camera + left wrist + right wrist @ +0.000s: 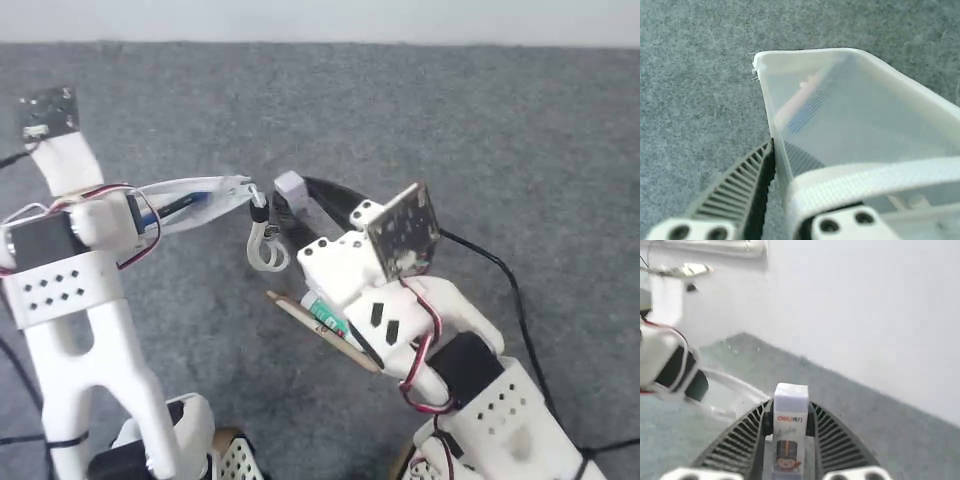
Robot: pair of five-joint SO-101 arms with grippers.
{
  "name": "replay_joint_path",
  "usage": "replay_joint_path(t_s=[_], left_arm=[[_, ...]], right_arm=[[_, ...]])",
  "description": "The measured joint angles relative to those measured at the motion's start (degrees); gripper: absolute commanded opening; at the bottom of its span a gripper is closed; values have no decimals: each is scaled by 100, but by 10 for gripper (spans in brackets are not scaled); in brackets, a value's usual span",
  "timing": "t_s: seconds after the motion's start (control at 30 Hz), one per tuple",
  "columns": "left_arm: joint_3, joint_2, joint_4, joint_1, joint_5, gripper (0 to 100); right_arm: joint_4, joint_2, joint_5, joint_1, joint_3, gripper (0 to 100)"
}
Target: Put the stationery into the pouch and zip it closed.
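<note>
I am seeing the pouch (200, 205), translucent white, being held off the grey worktop (500, 130) towards the left of the high view. Its long side is lying roughly level. My left hand (150, 212) is gripping it, with the fingers closed together on the pouch's edge. In the left wrist view the ribbed finger (740, 192) is pressing against the pouch wall (855, 115). Through that wall slim items (805, 100) are showing, pinkish and blue, lying along the inside. A white strap loop (263, 250) is hanging down from the pouch's end nearest the other arm.

Just beside that end, my right hand (300, 200) is holding an eraser (289, 185). It is a small white block in a printed sleeve. In the right wrist view the fingers are clamped on its two sides (790, 425), and its top is sticking out past the fingertips towards the pouch.

A flat wooden strip (300, 315) is lying on the worktop, partly under the right arm.
</note>
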Motion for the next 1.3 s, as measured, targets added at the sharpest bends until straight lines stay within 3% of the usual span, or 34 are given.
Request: replay_joint_path(t_s=[0.37,0.73,1.0,1.3], left_arm=[[0,0,0,0,0,9],[105,0,0,0,0,9],[105,0,0,0,0,9],[114,0,0,0,0,9]], right_arm=[[-1626,167,554,-88,220,6],[-4220,2330,554,-343,360,6],[-4958,3411,554,-730,360,6],[-5090,3490,571,-941,352,6]])
